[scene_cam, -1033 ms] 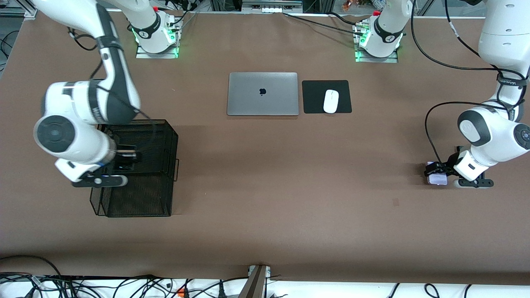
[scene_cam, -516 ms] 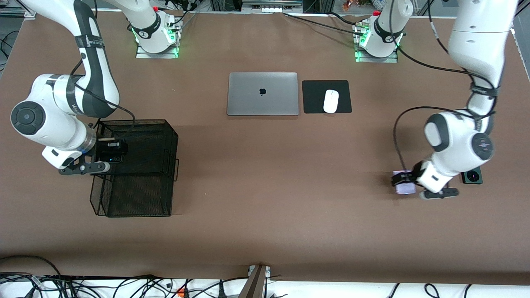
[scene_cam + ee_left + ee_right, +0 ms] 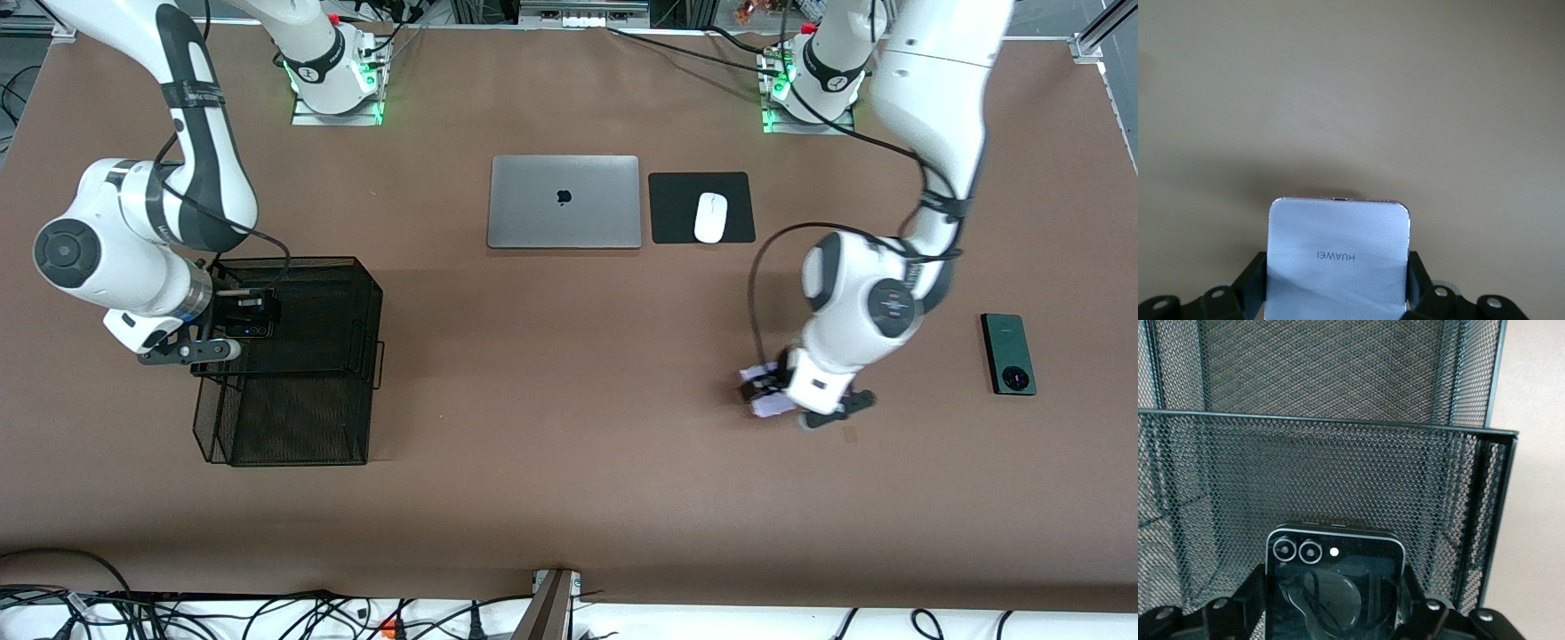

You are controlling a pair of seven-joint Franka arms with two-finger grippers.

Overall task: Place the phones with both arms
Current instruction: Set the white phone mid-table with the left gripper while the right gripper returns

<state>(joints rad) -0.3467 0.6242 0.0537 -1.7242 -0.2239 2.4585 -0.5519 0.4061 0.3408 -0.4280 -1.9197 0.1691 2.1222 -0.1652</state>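
Left gripper (image 3: 766, 394) clamps the lilac phone (image 3: 770, 402), now carried toward table centre – green phone (image 3: 1008, 353) uncovered. Right gripper (image 3: 238, 311) clamps black phone (image 3: 1335, 583) over mesh basket (image 3: 356, 293) – drop pending.

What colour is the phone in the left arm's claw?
Pale lilac phone, with a brand name printed on it; the left wrist view shows it best.

Lilac phone (image 3: 769, 402) held over table; black phone (image 3: 1335, 585) over basket, probably; green slab (image 3: 1008, 353) flat.
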